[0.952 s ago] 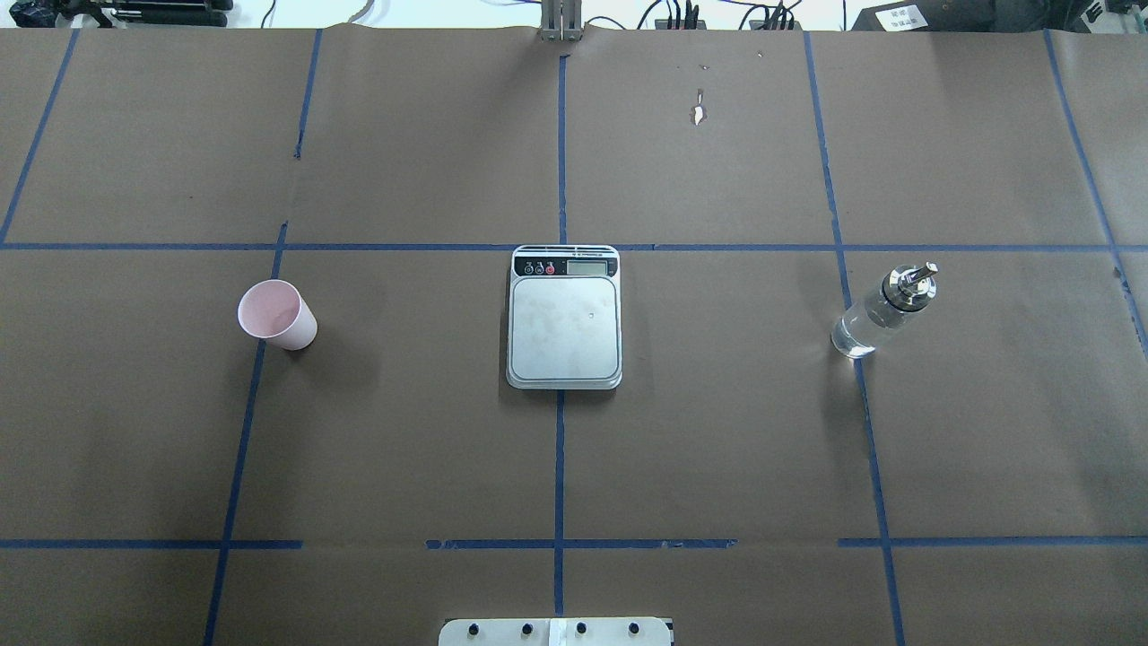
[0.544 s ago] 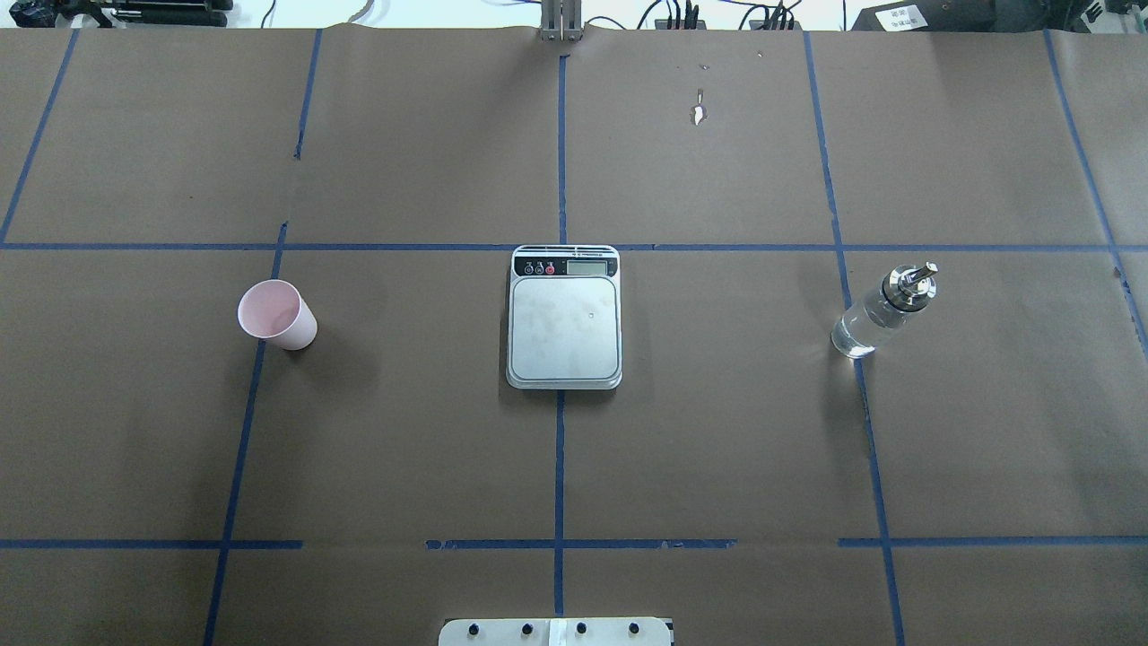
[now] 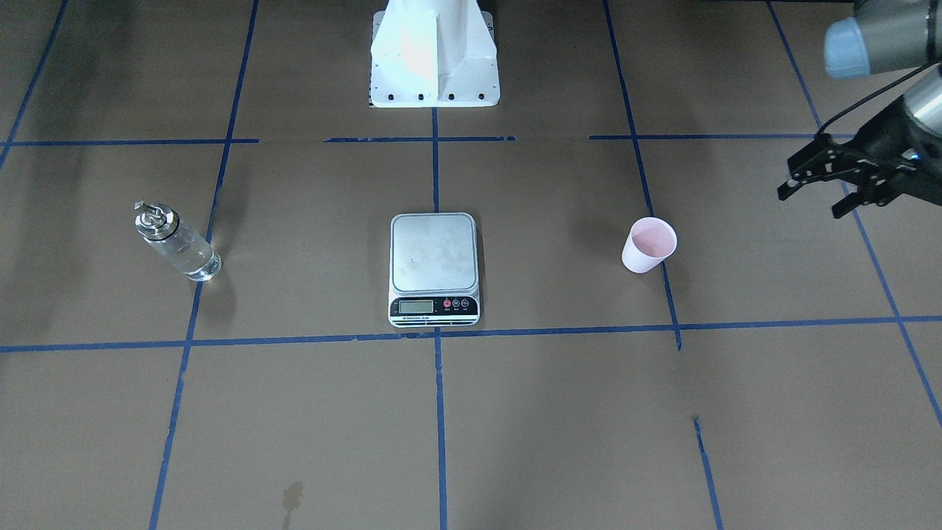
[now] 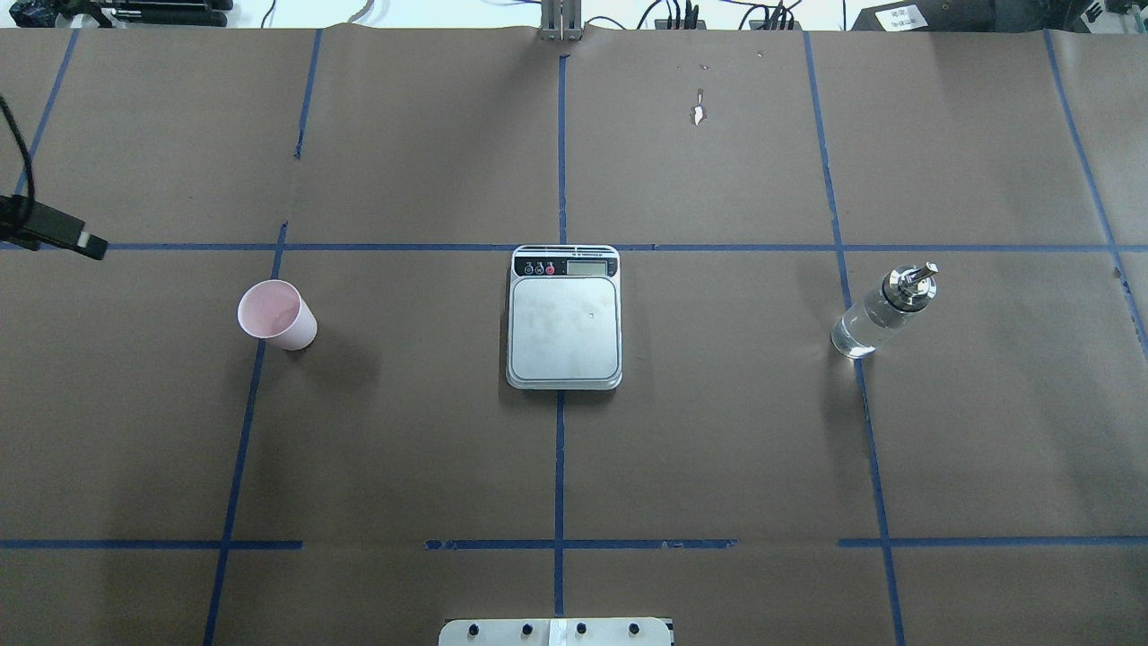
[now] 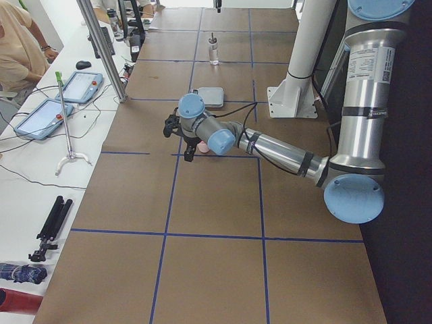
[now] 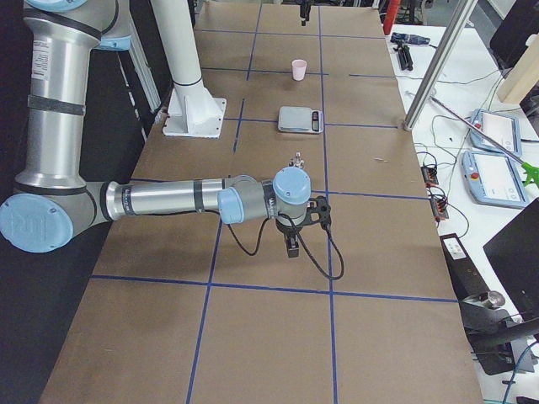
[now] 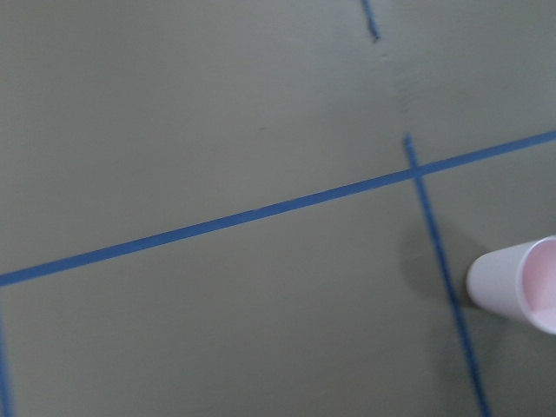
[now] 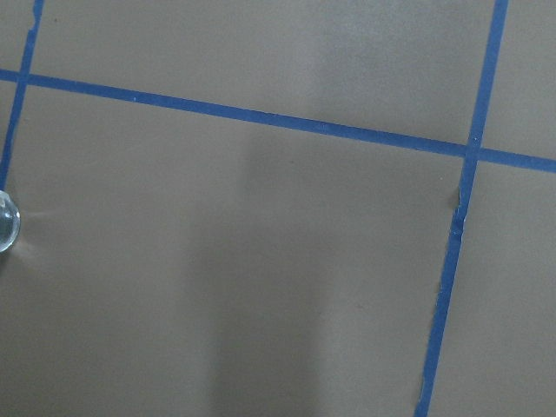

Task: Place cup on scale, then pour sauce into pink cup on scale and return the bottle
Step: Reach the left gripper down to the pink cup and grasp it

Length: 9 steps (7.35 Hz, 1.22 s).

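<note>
The pale pink cup (image 3: pixel 649 245) (image 4: pixel 276 314) stands upright on the brown paper, on my left side. The steel scale (image 3: pixel 433 254) (image 4: pixel 564 327) lies at the table's centre with its platform bare. Far to my right stands the clear glass bottle (image 3: pixel 176 243) (image 4: pixel 883 309) with its silver pourer cap, clear sauce inside. My left gripper (image 3: pixel 813 200) hovers open and empty, out beyond the cup; the left wrist view catches the cup (image 7: pixel 517 282) at its right edge. My right gripper (image 6: pixel 290 244) shows only in the exterior left and right views, near the bottle; I cannot tell its state.
Blue tape lines grid the paper. The robot's white base (image 3: pixel 434 55) stands at the table's near-middle edge. A side bench with tablets (image 5: pixel 44 118), cables and a metal post (image 5: pixel 101 47) runs along the far side, and a person (image 5: pixel 17 47) sits there.
My left gripper has come into the overhead view at its left edge. Cup, scale and bottle have not moved.
</note>
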### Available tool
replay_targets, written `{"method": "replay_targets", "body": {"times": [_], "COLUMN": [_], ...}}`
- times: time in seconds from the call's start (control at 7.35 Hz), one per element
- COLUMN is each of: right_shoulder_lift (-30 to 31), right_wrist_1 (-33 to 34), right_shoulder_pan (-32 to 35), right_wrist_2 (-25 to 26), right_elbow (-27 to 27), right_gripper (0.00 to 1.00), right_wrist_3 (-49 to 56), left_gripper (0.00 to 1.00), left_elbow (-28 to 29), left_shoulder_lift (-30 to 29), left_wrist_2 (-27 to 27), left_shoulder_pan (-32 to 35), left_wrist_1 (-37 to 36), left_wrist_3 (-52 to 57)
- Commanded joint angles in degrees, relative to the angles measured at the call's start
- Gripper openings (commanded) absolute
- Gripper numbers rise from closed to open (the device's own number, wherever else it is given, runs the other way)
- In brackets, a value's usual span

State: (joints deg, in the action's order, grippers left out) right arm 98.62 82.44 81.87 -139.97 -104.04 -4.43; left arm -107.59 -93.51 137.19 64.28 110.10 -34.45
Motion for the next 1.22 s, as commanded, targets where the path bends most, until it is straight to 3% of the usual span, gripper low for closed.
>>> {"method": "replay_targets", "body": {"times": [0.0, 0.41, 0.68, 0.95, 1.09], "right_shoulder_lift": [-0.27, 0.16, 0.43, 0.52, 0.52], "right_wrist_1": [0.0, 0.09, 0.09, 0.09, 0.09], "right_shoulder_pan": [-0.22, -0.13, -0.04, -0.13, -0.04], "right_wrist_2": [0.05, -0.13, -0.21, -0.21, -0.22], "right_elbow": [-0.02, -0.03, -0.2, -0.02, -0.02], "right_gripper": [1.0, 1.0, 1.0, 1.0, 1.0], "right_wrist_3": [-0.06, 0.12, 0.03, 0.12, 0.03], "left_gripper": [1.0, 0.99, 0.98, 0.96, 0.88], "left_elbow": [-0.18, 2.2, 2.46, 6.31, 6.6], "left_shoulder_lift": [-7.44, -7.84, -6.52, -8.96, -8.89], "left_wrist_2": [-7.94, -16.05, -17.04, -17.22, -17.22], "left_shoulder_pan": [-11.92, -16.46, -16.2, -16.64, -16.55], "left_wrist_1": [-0.23, -0.58, -0.85, -0.76, -0.76], "left_wrist_3": [-14.87, -15.57, -15.39, -15.65, -15.48]}}
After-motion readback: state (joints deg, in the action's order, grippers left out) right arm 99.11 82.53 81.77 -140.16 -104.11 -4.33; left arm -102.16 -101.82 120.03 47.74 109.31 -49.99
